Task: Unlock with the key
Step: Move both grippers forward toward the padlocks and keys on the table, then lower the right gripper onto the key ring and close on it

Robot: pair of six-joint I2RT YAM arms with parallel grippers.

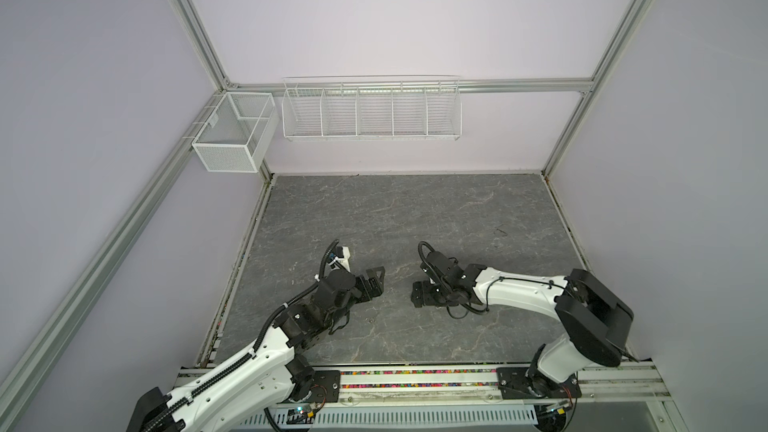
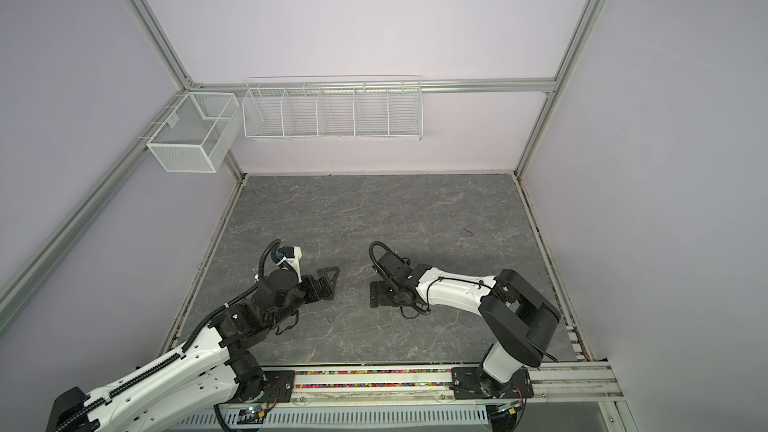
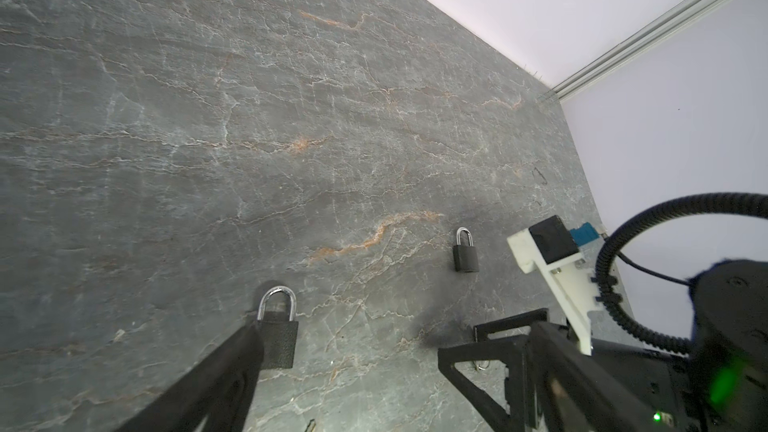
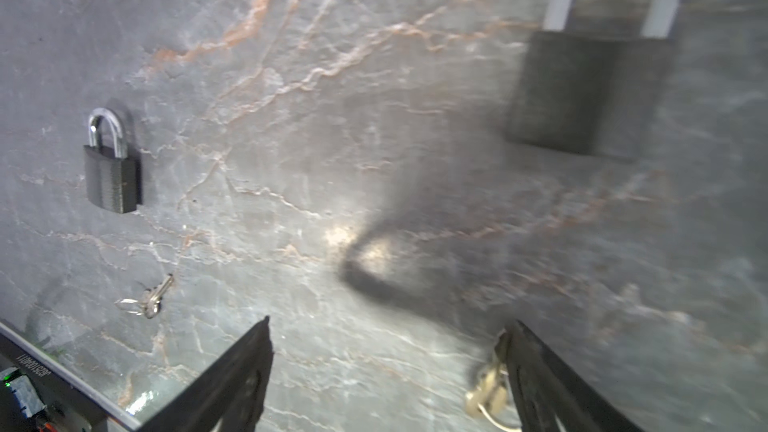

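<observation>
The left gripper (image 3: 351, 342) stands wide open and empty, well above the table (image 3: 208, 118). The padlock (image 3: 280, 338) lies flat, seen right at the tip of one of its fingers, which covers a corner of the black body. The shackle points on ahead, away from the wrist, so the lock's long axis runs roughly along the gripper's reach rather than across the gap; to straddle the body, the jaws would need to shift sideways toward that finger. A second padlock (image 3: 465, 257) lies farther out, well apart. The right gripper (image 4: 386, 324) is also spread wide with nothing between its fingers. A key (image 4: 488, 388) sits just beside the inner face of one finger, though blur leaves it unclear whether they touch. By nearness, the lock falls to the left arm and this key to the right. A ringed key (image 1: 371, 319) lies in the open toward the front rail (image 1: 415, 378), near both grippers. Open slate surrounds all of it, and no wall crowds either arm.
</observation>
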